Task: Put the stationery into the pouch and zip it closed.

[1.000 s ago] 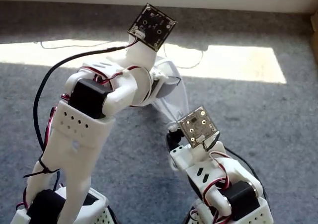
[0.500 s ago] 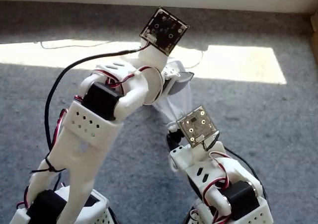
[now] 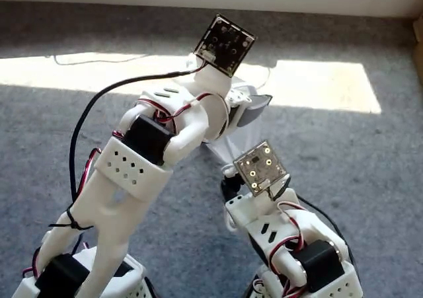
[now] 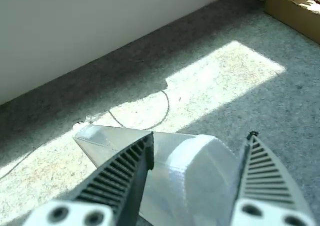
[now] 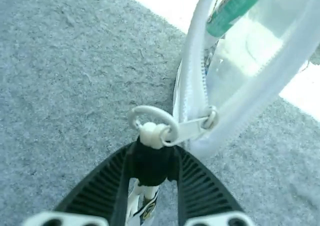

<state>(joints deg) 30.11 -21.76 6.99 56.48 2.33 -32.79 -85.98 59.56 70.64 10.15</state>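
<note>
Pouch [image 5: 235, 70], clear with white zipper tape, hangs off the grey carpet [image 3: 344, 179] between the two arms. Left gripper [image 4: 200, 138]: jaws part open, on either side of the pouch's far end, not clamping it. Right gripper [image 5: 153, 153]: jaws closed on the black tab tied to the zipper pull [image 5: 192, 127]; slider sits at the pouch corner nearest this gripper. Green-capped stationery item [image 5: 231, 6] shows inside through the clear wall. Sunlit patch [image 3: 317, 83] crosses the carpet beyond the arms.
</note>
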